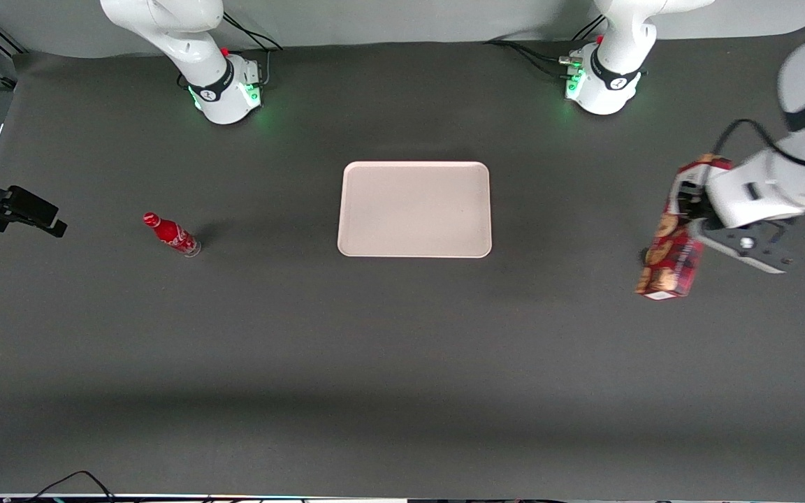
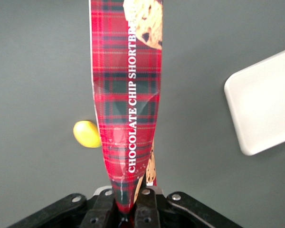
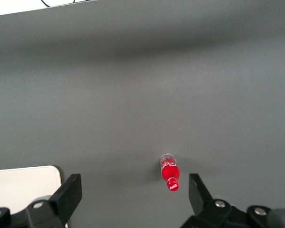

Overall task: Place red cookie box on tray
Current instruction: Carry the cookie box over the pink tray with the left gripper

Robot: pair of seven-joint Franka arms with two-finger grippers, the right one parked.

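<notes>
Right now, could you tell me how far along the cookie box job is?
Done: the end effector is shut on the long dark red plaid cookie box, held at the working arm's end of the table. Left: carrying it to the pale pinkish rectangular tray, which holds nothing yet.

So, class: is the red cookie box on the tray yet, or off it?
Off. The tool, shut on the red cookie box, holds it toward the working arm's end; the tray holds nothing.

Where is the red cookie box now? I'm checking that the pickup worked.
The red cookie box hangs pinched in the left arm's tool, lifted toward the working arm's end of the table, well clear of the tray.
</notes>
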